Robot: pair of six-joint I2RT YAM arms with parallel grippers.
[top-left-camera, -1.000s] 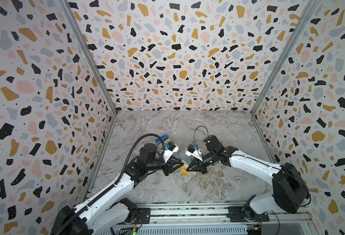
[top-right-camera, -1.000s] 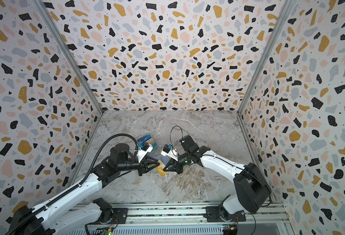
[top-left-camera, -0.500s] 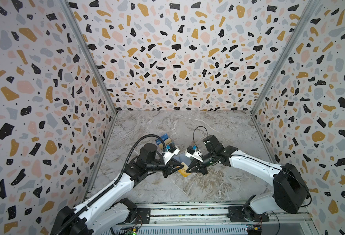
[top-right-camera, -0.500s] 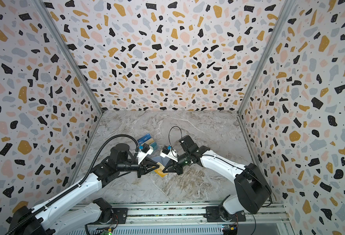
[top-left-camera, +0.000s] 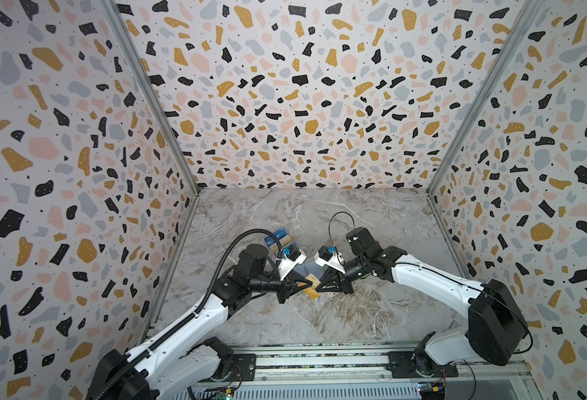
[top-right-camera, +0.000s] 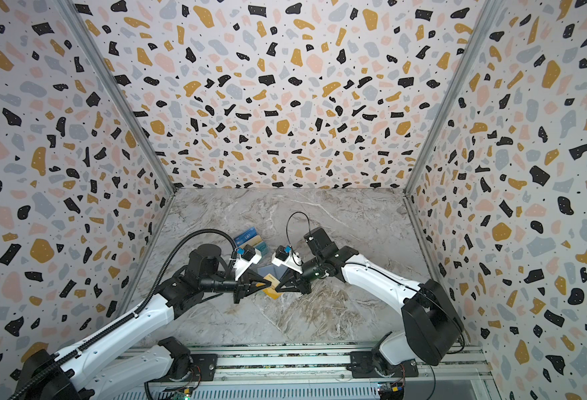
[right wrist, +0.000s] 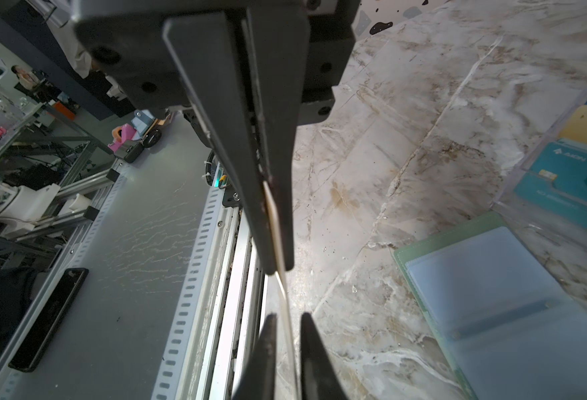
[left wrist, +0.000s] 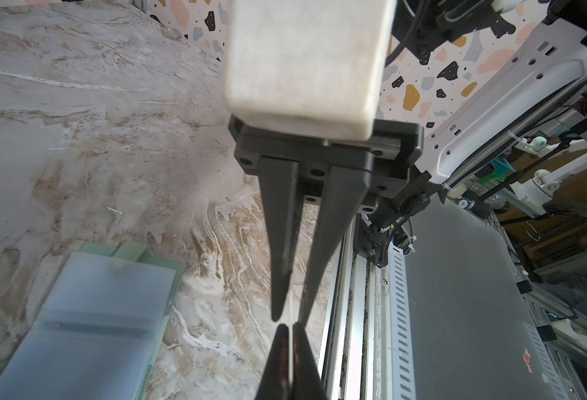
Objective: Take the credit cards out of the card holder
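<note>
tan-gold card (top-left-camera: 312, 290) hangs on edge above the worktop (top-left-camera: 337, 214), caught between the two tips meeting nose to nose. left end effector (top-left-camera: 306, 283) is pinched onto its near-left edge. the right end effector (right wrist: 276, 266) flanks the other edge, and i can't tell if it's clamping or letting go. the mint-green card holder (right wrist: 493, 294) lies open just behind them, so i'd guess the left arm carries the card away sideways.

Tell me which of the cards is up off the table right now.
The tan-gold card, held in the air by the left gripper; the other cards sit in the clear stand on the table.
</note>
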